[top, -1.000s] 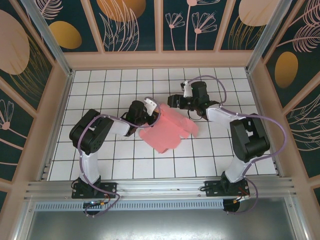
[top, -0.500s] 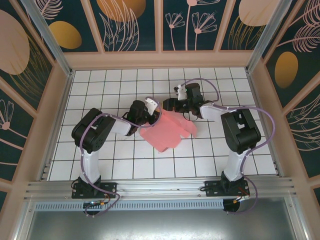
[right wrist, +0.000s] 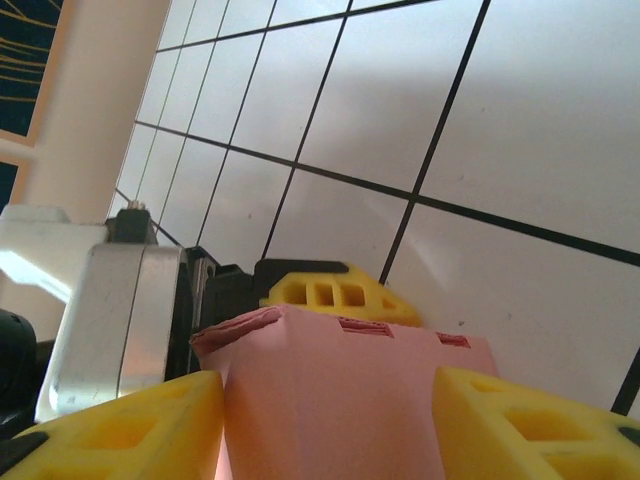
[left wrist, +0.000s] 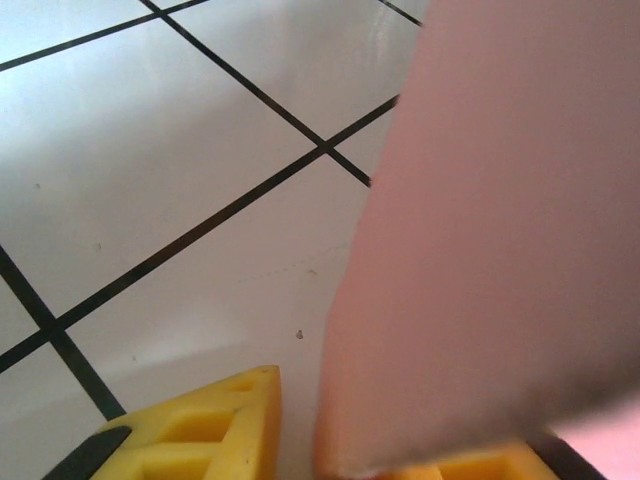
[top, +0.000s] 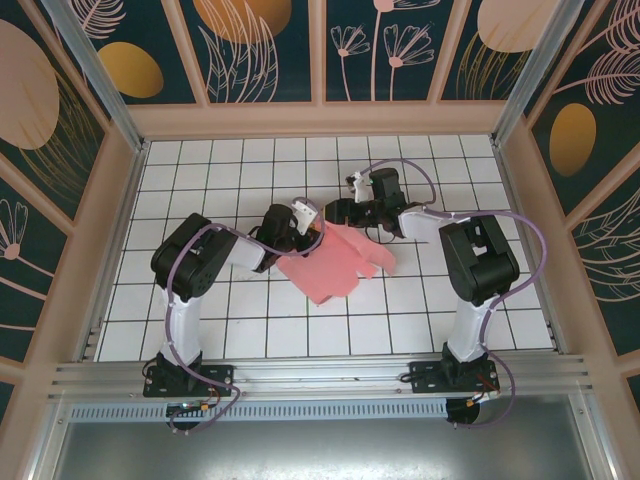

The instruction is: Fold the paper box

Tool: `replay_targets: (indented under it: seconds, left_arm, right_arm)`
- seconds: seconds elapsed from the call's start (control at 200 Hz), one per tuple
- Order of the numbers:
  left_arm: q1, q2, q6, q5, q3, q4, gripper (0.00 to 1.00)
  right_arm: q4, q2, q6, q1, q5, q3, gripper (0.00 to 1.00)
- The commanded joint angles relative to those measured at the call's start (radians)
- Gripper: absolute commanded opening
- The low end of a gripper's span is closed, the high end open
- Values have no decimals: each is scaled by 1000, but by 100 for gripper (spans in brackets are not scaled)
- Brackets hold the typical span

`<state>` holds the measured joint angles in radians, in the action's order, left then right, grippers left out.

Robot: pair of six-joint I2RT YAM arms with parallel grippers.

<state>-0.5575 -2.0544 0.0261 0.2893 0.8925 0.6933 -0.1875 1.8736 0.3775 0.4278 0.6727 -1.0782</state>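
Top external: right gripper point(top: 330, 214) has slid in on the pink paper box point(top: 335, 265) at the centre of the table point(top: 200, 330). Its jaws straddle a folded wall, clamp unclear. Meanwhile left gripper point(top: 308, 232) just let go, jaws parted at the box edge. Looks like a handover, fold unfinished.

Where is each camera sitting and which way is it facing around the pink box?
Top external: above and behind, looking down on the table, both arms and the paper box.
Left wrist: on the left arm, low over tiles, the box close up, own yellow pads below.
Right wrist: on the right arm, looking across the table, own pads flanking the box.
Shared: all three show the box.
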Motion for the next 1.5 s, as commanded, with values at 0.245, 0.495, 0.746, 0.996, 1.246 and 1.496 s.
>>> replay_targets:
  seconds: [0.245,0.495,0.746,0.996,1.246,1.496]
  left_arm:
    - [-5,-2,103,0,-38,195,36]
    - [-5,-39,192,19,-19,273,34]
    - [-12,-62,180,6,19,184,29]
    - [-25,-78,165,-49,64,112,0]
    - [-25,-79,165,-42,67,108,25]
    - [-24,-72,167,-22,68,106,6]
  right_arm:
    - [19,35,24,-4,12,37,56]
    - [-4,39,43,-3,40,40,55]
    - [-22,33,58,-4,50,52,56]
    - [-30,33,56,-4,53,48,56]
    - [-33,29,55,-4,54,52,56]
    - [-37,28,57,-6,53,58,56]
